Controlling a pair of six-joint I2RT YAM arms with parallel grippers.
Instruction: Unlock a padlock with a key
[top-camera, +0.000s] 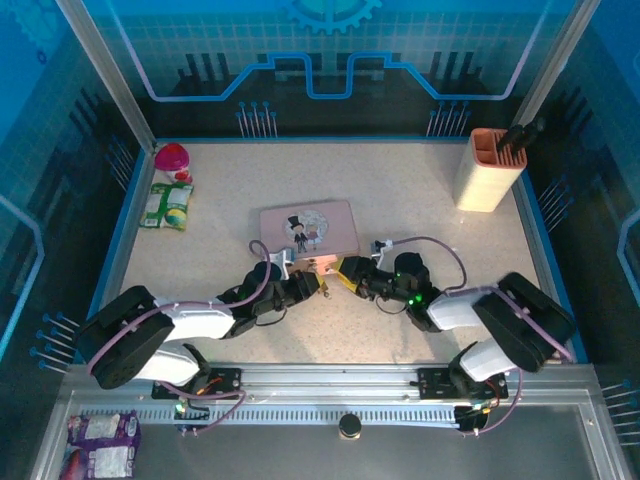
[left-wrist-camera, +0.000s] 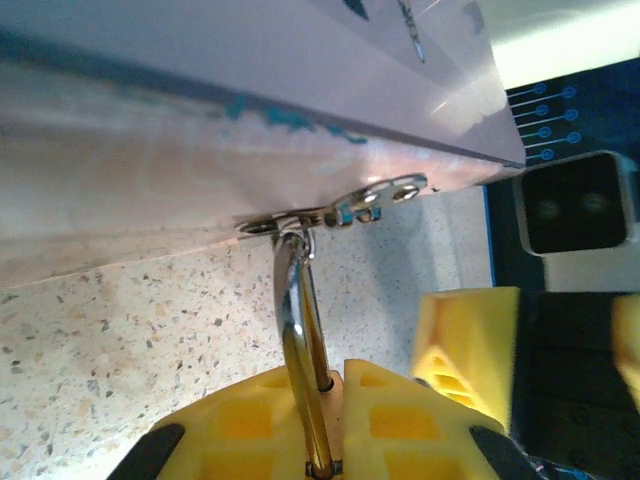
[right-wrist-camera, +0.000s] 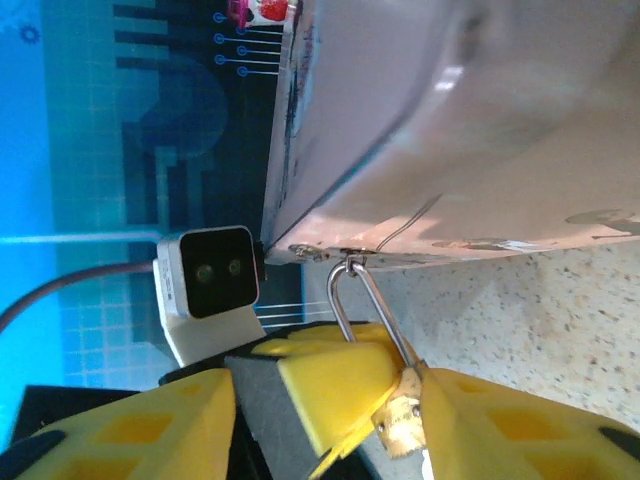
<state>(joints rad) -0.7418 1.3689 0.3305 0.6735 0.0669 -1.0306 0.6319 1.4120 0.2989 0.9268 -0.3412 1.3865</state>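
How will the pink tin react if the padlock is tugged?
The pink tin lies flat, so it probably slides rather than tips. The padlock is hooked through the tin's hasp, so a tug by the left tool likely drags it.

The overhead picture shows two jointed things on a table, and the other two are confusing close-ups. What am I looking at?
Those are two robot arms, the left arm and the right arm, bolted at the table's near edge. The overhead picture comes from a fixed camera above them; each close-up comes from a camera on one wrist, looking along that arm's yellow-fingered hand. A pink tin lies mid-table, with a tiny brass padlock hooked through its clasp. The left hand grips the padlock; the right hand sits right beside it, open and holding nothing. A peach holder stands far right.
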